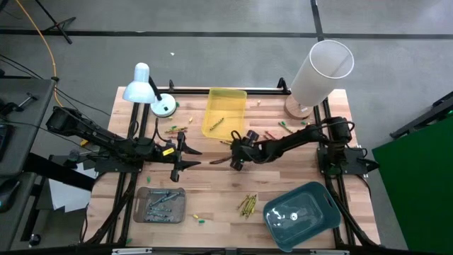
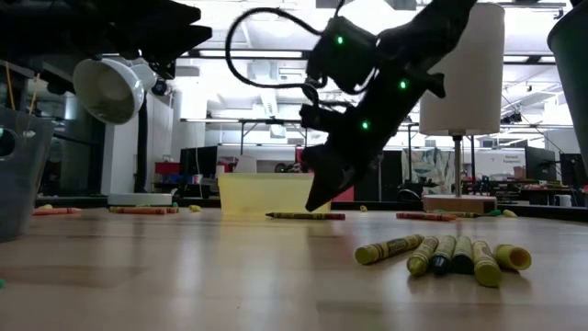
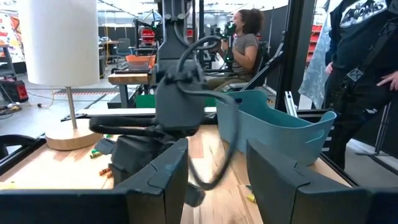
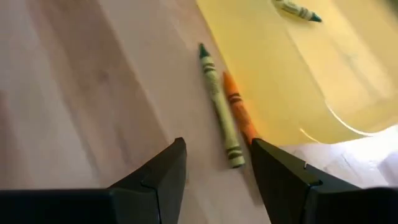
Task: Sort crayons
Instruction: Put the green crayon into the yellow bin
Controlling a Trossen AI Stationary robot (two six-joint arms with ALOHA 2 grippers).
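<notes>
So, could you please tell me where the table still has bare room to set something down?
Bare wood lies between the grey tray and the olive crayon cluster, and along the right edge beside the white cylinder. It is crowded mid-table, where both open tools, left and right, sit by the yellow tray.

Two dark jointed arms — left arm (image 1: 106,142), right arm (image 1: 297,138); black looping cables, small green indicator lights, angular dark gripper fingers (image 4: 155,177).

crayons (image 1: 247,205) scattered flat, olive cluster
</notes>
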